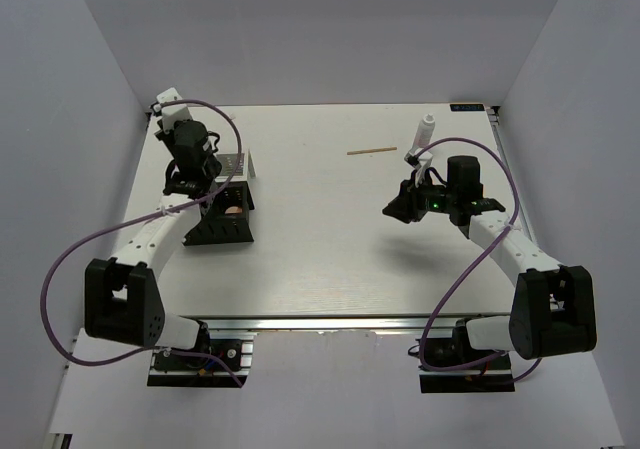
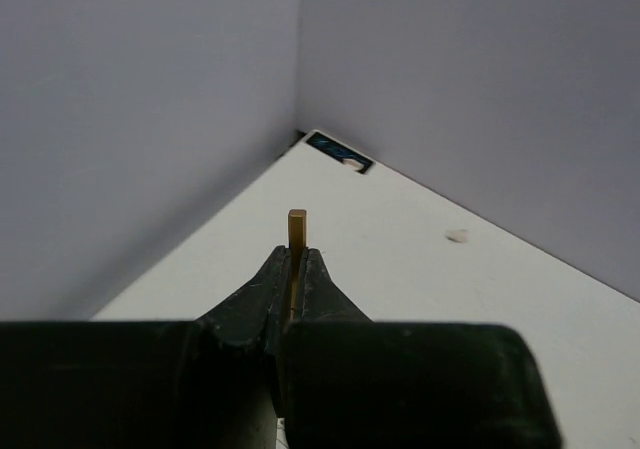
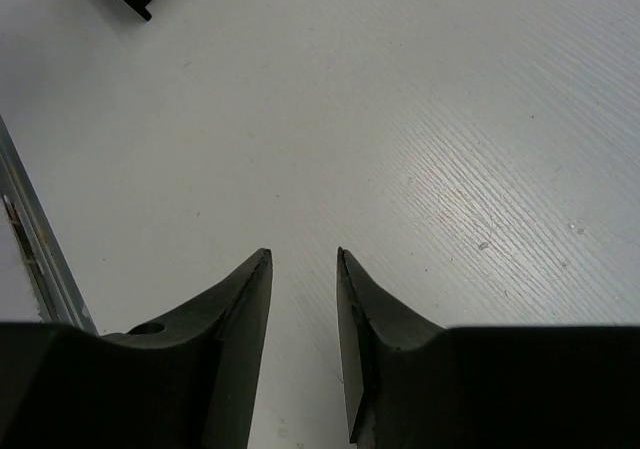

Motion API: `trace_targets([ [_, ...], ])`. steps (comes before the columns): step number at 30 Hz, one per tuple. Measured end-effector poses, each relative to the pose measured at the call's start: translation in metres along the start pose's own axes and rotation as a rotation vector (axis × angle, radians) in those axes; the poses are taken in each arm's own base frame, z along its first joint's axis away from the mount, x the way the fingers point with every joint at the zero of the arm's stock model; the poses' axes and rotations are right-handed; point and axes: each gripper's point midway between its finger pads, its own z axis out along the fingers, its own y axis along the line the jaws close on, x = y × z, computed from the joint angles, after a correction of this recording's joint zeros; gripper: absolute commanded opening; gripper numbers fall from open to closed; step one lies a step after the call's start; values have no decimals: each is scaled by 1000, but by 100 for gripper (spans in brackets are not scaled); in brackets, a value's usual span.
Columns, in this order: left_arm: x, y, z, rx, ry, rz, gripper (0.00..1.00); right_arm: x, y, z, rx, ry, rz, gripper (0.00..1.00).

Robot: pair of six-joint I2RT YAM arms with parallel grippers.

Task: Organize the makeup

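A thin wooden stick (image 2: 297, 227) is standing upright in the left gripper (image 2: 293, 269), whose jaws are pinching shut on its lower part, with the left arm reaching over the black organizer box (image 1: 215, 231). A peach-pink disc (image 1: 233, 209) is sitting inside that box. A second wooden stick (image 1: 372, 151) is lying flat on the table (image 1: 320, 259) well to the right of the box. The right gripper (image 3: 303, 259) is hovering over bare tabletop far to the box's right, jaws parted and holding nothing. The sticks are looking light, stiff and slim, likely to swivel if pinched at one end. The loose one is probably best taken across its middle with the fingertips low.
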Motion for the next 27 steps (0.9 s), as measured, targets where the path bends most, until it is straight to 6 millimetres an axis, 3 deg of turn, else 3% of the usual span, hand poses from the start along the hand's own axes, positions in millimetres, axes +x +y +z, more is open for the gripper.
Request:
trace_targets([
  [6, 28, 28, 26, -157, 16, 79, 0, 0, 1, 0, -7, -1, 0, 38],
  [9, 46, 28, 33, -172, 42, 118, 0, 0, 2, 0, -9, -1, -1, 40],
  [11, 55, 26, 36, -171, 57, 133, 0, 0, 2, 0, -13, -1, -2, 47],
  [17, 68, 19, 44, -165, 73, 137, 0, 5, -5, 10, -44, 30, 10, 48],
  [21, 61, 14, 48, -161, 64, 121, 0, -2, -13, 17, -49, 40, 6, 48],
  [27, 32, 7, 52, -144, 14, 61, 0, -7, -16, 19, -53, 34, -7, 48],
])
